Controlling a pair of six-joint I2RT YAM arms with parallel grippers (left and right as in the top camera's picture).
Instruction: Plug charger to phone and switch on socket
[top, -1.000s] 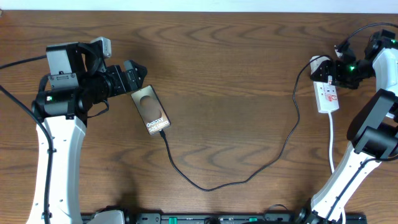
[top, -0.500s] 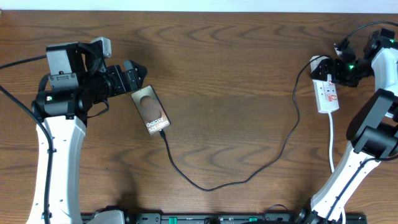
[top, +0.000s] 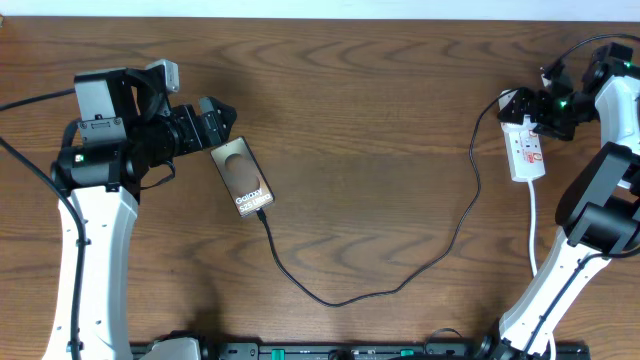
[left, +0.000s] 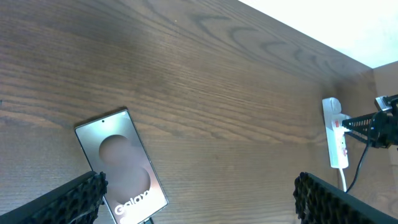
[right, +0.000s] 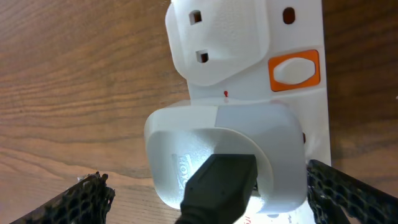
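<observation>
One light, rigid power strip (top: 527, 155) lies near the surface's (top: 380, 120) far right corner, likely to skid, so press its orange rocker switch (right: 296, 68) straight down; the right claw (right: 221, 196) gapes empty over its white adapter (right: 217, 140), the left claw (left: 199, 202) hangs released beside the phone (top: 245, 177).

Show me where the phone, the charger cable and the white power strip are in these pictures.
phone (top: 243, 177), overhead view, middle of its screen.
charger cable (top: 335, 303), overhead view, lowest bend of the thin black cable.
power strip (top: 527, 155), overhead view, middle of the white body.
</observation>
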